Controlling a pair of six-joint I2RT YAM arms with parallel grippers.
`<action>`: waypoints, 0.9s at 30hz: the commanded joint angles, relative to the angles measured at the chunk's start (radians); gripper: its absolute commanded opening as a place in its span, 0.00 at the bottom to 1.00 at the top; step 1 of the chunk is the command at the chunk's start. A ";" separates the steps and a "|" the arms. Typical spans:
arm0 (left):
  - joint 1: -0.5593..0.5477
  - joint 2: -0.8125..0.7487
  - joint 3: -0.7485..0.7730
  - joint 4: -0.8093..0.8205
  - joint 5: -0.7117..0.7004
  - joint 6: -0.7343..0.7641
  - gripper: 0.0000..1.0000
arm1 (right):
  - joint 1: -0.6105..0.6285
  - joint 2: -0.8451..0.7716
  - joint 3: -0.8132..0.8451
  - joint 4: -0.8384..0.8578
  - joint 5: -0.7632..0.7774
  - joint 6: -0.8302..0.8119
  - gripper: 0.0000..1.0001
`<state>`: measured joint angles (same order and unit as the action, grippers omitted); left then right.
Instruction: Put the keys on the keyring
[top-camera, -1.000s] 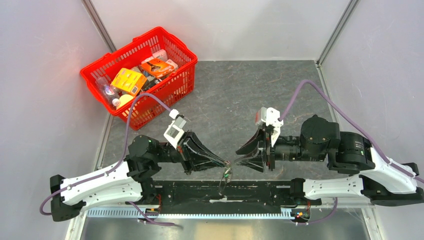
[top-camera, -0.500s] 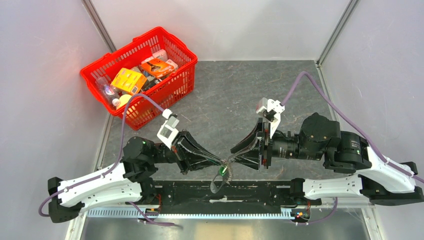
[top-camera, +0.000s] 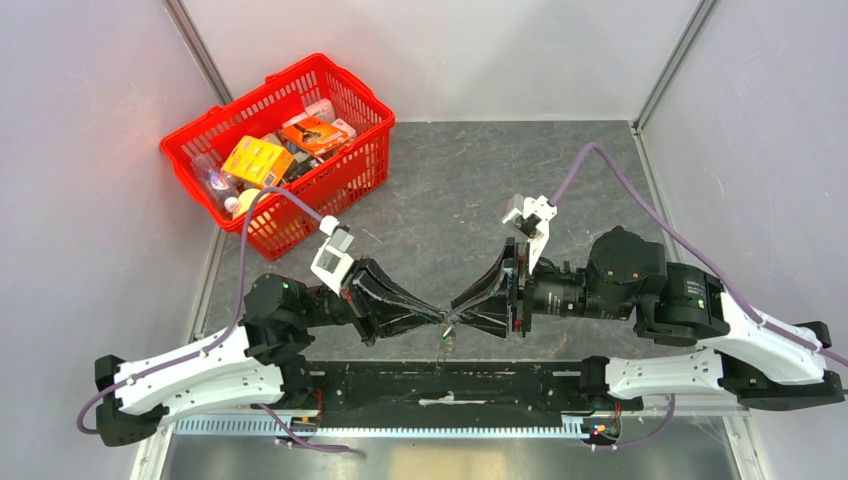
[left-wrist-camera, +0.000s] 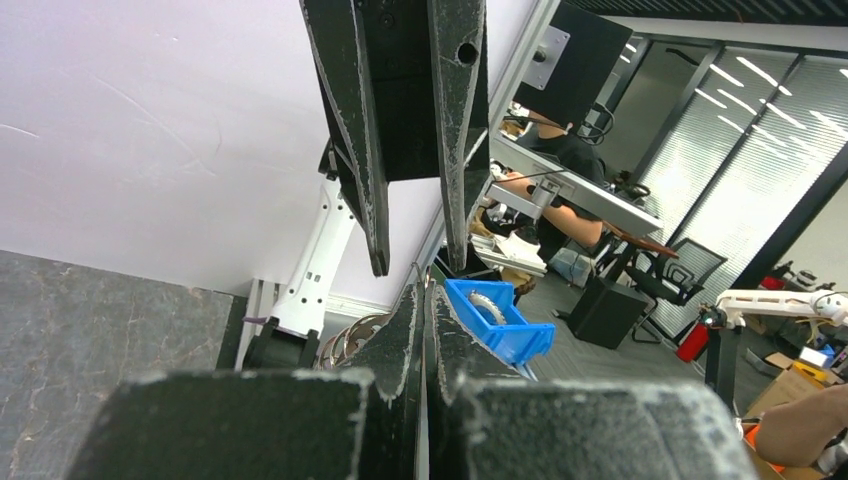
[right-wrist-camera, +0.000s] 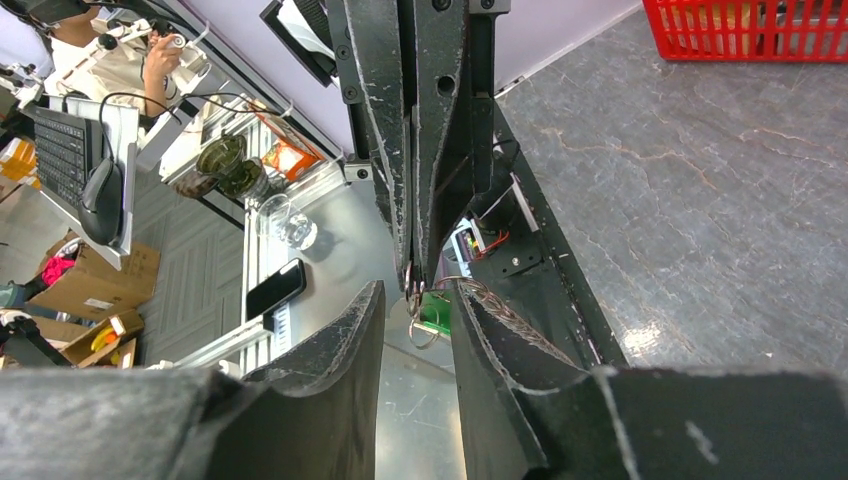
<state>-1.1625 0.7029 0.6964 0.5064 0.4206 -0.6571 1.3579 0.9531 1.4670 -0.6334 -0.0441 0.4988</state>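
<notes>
My left gripper (top-camera: 441, 320) is shut, pinching the keyring's small silvery loops at its tip. It also shows in the left wrist view (left-wrist-camera: 425, 288) and, coming down from the top, in the right wrist view (right-wrist-camera: 412, 275). The keyring (right-wrist-camera: 495, 303), a coil of thin wire loops, hangs beside the tips and also shows in the left wrist view (left-wrist-camera: 345, 338). The green-headed key (right-wrist-camera: 436, 312) dangles just below the pinch. My right gripper (top-camera: 452, 312) is open, tip to tip with the left. Its fingers (right-wrist-camera: 370, 330) stand on either side of the hanging loops and key.
A red basket (top-camera: 340, 180) full of packaged items stands at the back left, its corner visible in the right wrist view (right-wrist-camera: 760, 25). A black rail (top-camera: 450, 385) runs along the near edge under the grippers. White walls close in both sides.
The right gripper has moved toward the left one until their tips meet. The right gripper slid left around the hanging loops. The key and ring have been drawn up closer to the tips.
</notes>
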 joint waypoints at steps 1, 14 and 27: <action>0.001 -0.017 0.002 0.035 -0.038 0.040 0.02 | 0.006 -0.002 -0.012 0.055 0.008 0.022 0.37; 0.001 -0.040 -0.014 0.032 -0.090 0.053 0.02 | 0.006 -0.004 -0.022 0.066 -0.010 0.027 0.23; 0.001 -0.039 -0.017 0.057 -0.115 0.050 0.02 | 0.006 -0.001 -0.042 0.092 0.001 0.028 0.17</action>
<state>-1.1629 0.6655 0.6796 0.5041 0.3412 -0.6384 1.3579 0.9569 1.4380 -0.5934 -0.0467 0.5236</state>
